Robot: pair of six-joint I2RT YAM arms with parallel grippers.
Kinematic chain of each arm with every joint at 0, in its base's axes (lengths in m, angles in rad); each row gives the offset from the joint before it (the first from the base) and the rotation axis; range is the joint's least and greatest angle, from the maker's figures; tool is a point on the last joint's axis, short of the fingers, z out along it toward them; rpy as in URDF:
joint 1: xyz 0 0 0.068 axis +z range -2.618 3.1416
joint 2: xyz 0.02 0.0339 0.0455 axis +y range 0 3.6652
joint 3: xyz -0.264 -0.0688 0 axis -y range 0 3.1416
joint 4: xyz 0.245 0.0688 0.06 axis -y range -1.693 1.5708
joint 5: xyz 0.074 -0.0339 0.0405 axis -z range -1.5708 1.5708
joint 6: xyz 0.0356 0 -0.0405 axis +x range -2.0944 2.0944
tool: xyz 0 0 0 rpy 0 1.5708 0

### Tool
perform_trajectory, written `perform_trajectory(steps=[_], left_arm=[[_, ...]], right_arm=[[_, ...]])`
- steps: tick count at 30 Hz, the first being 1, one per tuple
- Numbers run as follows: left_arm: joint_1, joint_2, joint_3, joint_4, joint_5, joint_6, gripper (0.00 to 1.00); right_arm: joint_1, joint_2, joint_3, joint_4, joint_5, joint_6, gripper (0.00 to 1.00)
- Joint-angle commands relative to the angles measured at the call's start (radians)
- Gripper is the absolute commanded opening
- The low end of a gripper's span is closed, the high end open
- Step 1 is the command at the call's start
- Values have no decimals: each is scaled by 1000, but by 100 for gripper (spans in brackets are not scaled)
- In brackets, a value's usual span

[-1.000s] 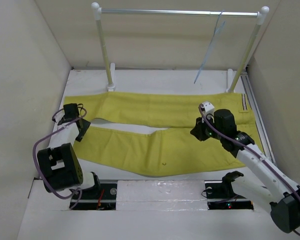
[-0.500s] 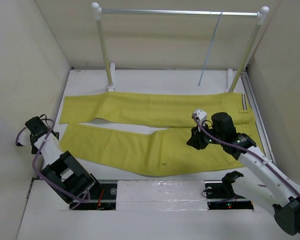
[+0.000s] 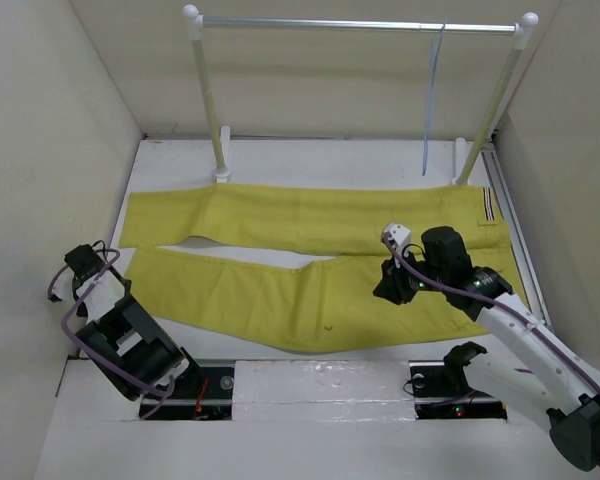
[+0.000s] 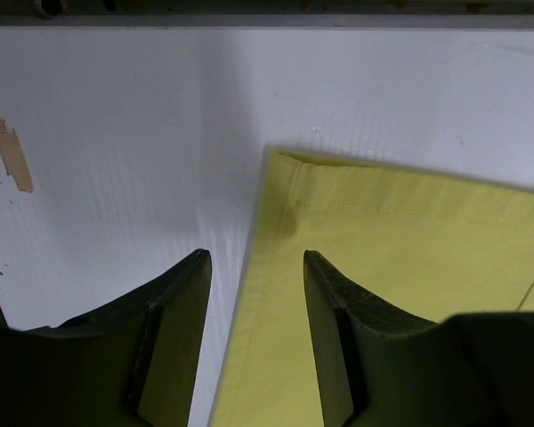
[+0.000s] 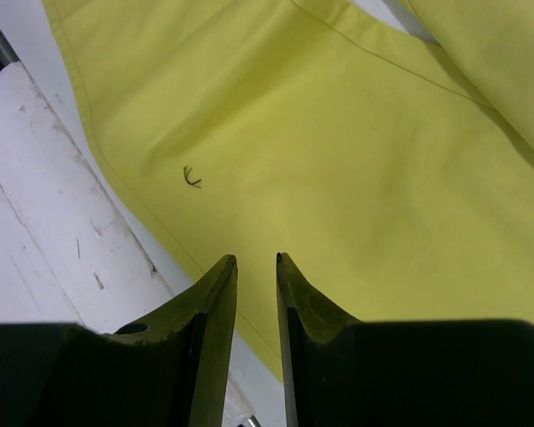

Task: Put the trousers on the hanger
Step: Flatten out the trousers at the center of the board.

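Observation:
The mustard-yellow trousers lie flat across the table, legs pointing left and the striped waistband at the right. The pale blue-grey hanger hangs from the rail, apart from both arms. My left gripper is open and empty at the left end of the near leg. In the left wrist view the gripper straddles the hem edge of the trousers. My right gripper hovers over the near leg. In the right wrist view the gripper has a narrow gap and holds nothing above the trousers.
A silver rail on two white posts spans the back of the table. Beige walls close in both sides. A small dark thread mark sits on the near leg close to its front edge.
My left arm swung off the trousers' left end out to the table's left side, then edged back toward the hem. My right gripper shifted slightly left and nearer. The hanger swung on the rail.

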Motion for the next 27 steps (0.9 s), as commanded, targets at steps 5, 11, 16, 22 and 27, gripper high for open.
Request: perform_trajectory(steps=[5,11,16,22,27], left_arm=[[1,12,-46,32,15,-8,42],[-41,67,-72,79,-17,-39,41],[-41,60,-77,110,20,0,3],[-41,48,-68,130,52,27,0],[-41,-125,-5,63,142,46,0]], right_arm=[[9,14,64,21,-4,-14,30],[9,1,97,1,2,-8,30],[9,-11,102,-7,28,6,31],[0,-34,120,-15,24,29,31],[-25,-57,130,-88,164,49,50]])
